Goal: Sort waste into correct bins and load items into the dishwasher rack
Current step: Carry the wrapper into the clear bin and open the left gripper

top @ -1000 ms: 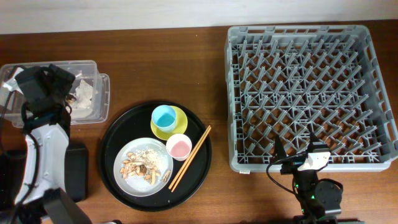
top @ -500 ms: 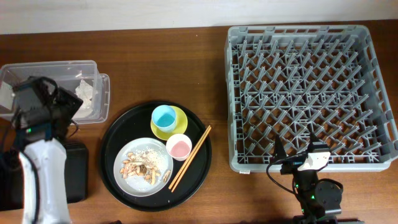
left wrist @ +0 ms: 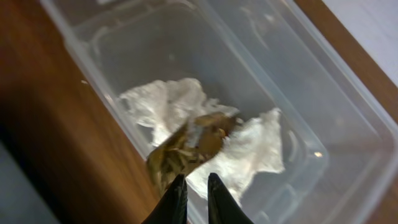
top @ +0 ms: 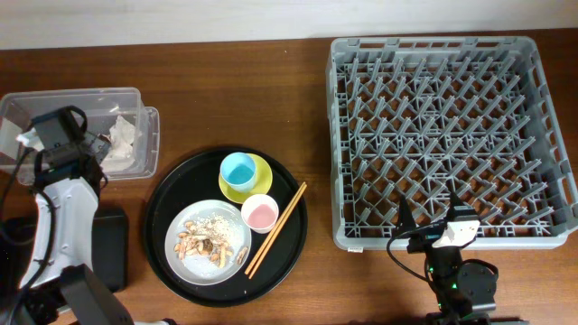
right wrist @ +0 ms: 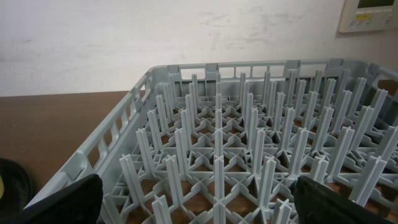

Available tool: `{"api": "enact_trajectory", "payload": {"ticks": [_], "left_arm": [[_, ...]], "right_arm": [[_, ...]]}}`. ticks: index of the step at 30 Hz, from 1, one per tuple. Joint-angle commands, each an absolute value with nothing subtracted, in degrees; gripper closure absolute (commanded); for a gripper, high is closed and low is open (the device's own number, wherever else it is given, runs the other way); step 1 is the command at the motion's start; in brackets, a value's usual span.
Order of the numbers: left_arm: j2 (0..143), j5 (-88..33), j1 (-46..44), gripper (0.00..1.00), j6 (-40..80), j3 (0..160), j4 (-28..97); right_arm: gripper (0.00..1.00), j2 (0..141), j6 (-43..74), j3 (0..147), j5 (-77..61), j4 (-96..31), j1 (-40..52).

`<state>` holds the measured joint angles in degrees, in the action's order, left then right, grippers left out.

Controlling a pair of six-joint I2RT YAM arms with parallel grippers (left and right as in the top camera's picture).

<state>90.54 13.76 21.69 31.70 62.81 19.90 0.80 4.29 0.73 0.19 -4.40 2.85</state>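
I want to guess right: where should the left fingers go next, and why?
Probably away from the clear tub toward the white plate: napkin and wrapper lie in the tub, left fingers look shut and empty, food scraps wait there.

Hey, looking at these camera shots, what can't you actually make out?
Overhead: the left gripper is hidden beneath its own wrist.
Left wrist: the brownish wrapper is blurred; whether the gripper touches it is unclear.
Overhead: the left arm covers part of the flat black tray.
Overhead: the food scraps are too small to identify.
Right wrist: the round black tray is cut off by the left edge.
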Motion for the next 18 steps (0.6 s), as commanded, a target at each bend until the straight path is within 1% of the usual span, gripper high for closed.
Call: {"api": "enact_trajectory", "payload": {"ticks": [1, 4, 6, 8, 10, 13, 14, 15, 16, 17, 18], "left_arm": [[91.11, 16.34, 24.93, 0.87, 30.98, 63.05, 19.46], [92.20, 16.32, 27.99, 0.86, 30.98, 63.05, 13.98], [92.25, 16.16, 28.45, 0.85, 30.52, 63.07, 10.11], [91.26, 8.64, 28.16, 0.85, 26.72, 63.07, 7.09], [87.55, -1.32, 28.14, 0.85, 26.68, 63.07, 7.25], [79.31, -16.51, 28.14, 0.85, 26.70, 63.07, 11.97], [75.90, -21.91, 28.14, 0.81, 26.70, 63.07, 15.44], [73.23, -25.85, 28.14, 0.66, 26.70, 63.07, 18.98], [70.46, -28.71, 28.14, 0.58, 26.70, 63.07, 23.42], [67.94, -30.52, 28.14, 0.47, 26.70, 63.05, 30.39], [67.05, -30.70, 28.12, 0.40, 26.70, 63.05, 34.30]], "right_arm": [[0.02, 0.36, 4.27, 0.32, 0.67, -4.64, 2.50], [0.02, 0.36, 4.27, 0.32, 0.67, -4.64, 2.50], [0.02, 0.36, 4.27, 0.32, 0.67, -4.64, 2.50], [0.02, 0.36, 4.27, 0.32, 0.67, -4.64, 2.50], [0.02, 0.36, 4.27, 0.32, 0.67, -4.64, 2.50], [0.02, 0.36, 4.27, 0.32, 0.67, -4.64, 2.50], [0.02, 0.36, 4.27, 0.32, 0.67, -4.64, 2.50], [0.02, 0.36, 4.27, 0.32, 0.67, -4.64, 2.50], [0.02, 0.36, 4.27, 0.32, 0.67, -4.64, 2.50], [0.02, 0.36, 4.27, 0.32, 0.67, -4.64, 2.50], [0.01, 0.36, 4.27, 0.32, 0.67, -4.64, 2.50]]}}
